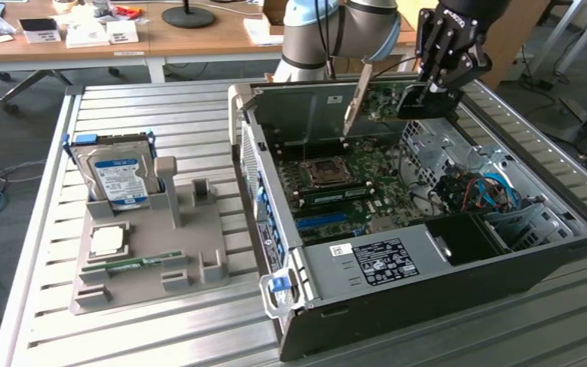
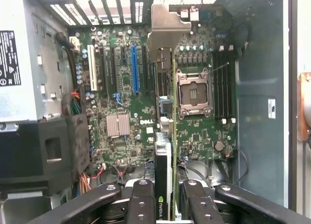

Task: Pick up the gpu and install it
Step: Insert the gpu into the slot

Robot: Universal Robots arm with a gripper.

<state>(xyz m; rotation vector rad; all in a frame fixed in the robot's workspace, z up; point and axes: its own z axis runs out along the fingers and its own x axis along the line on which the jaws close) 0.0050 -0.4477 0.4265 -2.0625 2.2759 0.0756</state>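
Green-edged gpu (image 2: pixel 164 151), silvery bracket (image 2: pixel 167 29), clamped edge-on in black gripper (image 2: pixel 164 195).
Held above the open dark computer case (image 1: pixel 457 283), set on a slatted metal table (image 1: pixel 171 336).

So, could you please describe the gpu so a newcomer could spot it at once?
Find the open computer case on the slatted metal table. Over its motherboard the robot arm holds the gpu on edge. Unlike the boxy hard drive and memory stick, it is a thin green card with a silvery end bracket.

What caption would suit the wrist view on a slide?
The claw holds the gpu edge-on over the motherboard of the open computer case.
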